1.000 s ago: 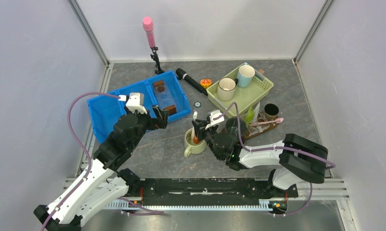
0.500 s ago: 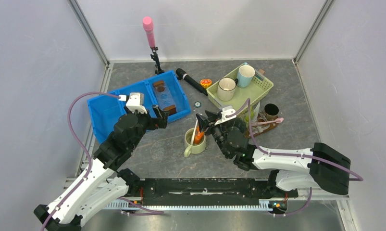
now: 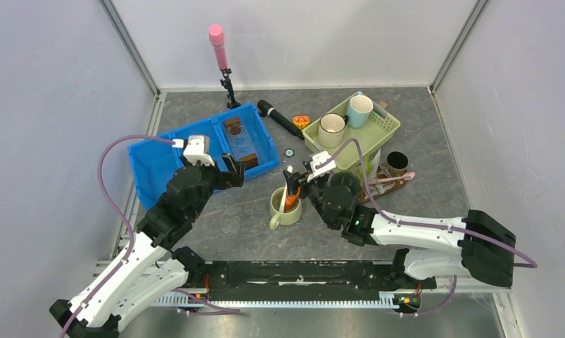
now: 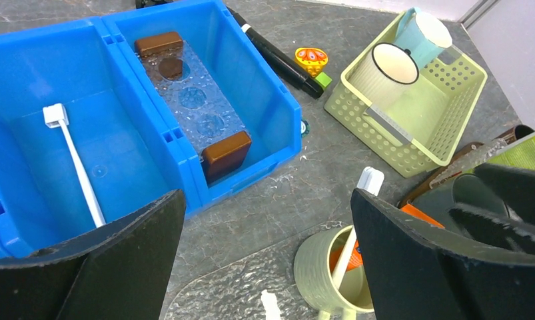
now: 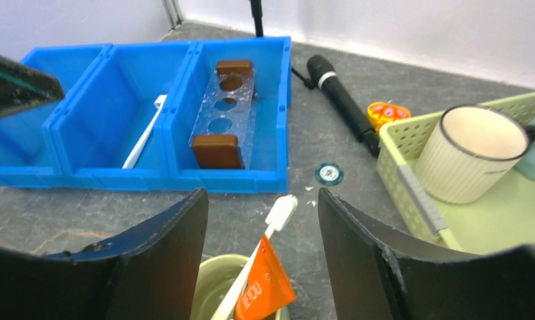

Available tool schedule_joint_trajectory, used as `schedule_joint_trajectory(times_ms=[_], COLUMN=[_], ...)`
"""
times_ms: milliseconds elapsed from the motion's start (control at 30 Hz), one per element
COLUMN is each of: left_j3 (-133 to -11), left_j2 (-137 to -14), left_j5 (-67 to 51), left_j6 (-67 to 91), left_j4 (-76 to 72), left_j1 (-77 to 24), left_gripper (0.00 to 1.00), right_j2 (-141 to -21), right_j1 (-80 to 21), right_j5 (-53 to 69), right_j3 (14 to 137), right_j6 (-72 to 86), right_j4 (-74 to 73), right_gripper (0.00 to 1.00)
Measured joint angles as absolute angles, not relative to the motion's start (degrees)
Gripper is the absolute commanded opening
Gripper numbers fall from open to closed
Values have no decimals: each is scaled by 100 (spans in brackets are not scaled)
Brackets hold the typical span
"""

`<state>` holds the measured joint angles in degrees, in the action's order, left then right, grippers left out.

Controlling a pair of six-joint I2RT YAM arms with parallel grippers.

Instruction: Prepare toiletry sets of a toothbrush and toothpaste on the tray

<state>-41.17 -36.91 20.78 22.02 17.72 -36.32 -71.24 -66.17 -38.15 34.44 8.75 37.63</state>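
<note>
**K:** Overhead view first. Where's the work?

**M:** Centre of the table. The right gripper hangs over the pale green mug with its jaws apart. In the mug are a white toothbrush and an orange tube. The tray lies at the mug's 3 o'clock, well apart from it.

**K:** Left arm?

**M:** The left gripper sits at the mug's 10 o'clock, by the near edge of the blue bin. Its jaws are spread wide.

**K:** Left wrist view?

**M:** Nothing between the fingers, so it's empty. A spare toothbrush lies in the bin's middle compartment. A clear rack sits in the compartment at its 3 o'clock.

**K:** Right wrist view?

**M:** The fingers stand either side of the brush head and the tube, touching neither as far as I can see. It grips nothing.

**K:** Which step?

**M:** My reading: one set is loaded in the mug, but the mug stands off the tray. The next move takes the right gripper to the tray, by the dark mug. The pale green mug stays where it is.

**K:** Anything unclear?

**M:** Overhead, the right arm covers much of the tray. I make out a dark mug and a pink toothbrush there, and can't count further. The right wrist view shows no tray, and the pale green mug is cut off at its bottom edge.
</note>
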Motion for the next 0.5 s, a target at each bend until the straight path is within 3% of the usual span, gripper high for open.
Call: schedule_joint_trajectory(times_ms=[333,500], left_j3=[-4303,-4864], left_j2=[-3743,-3590], left_j5=[2147,2440], left_j6=[2167,1776], left_j4=[2126,2519], left_j1=[-3127,-2834], left_gripper=[100,100], right_j2=[-6541,-6038], right_j1=[-5459,-4683], right_j5=[-3798,-4108], right_j3=[4464,4622], right_j6=[401,8], right_j4=[2038,1299], right_gripper=[98,98])
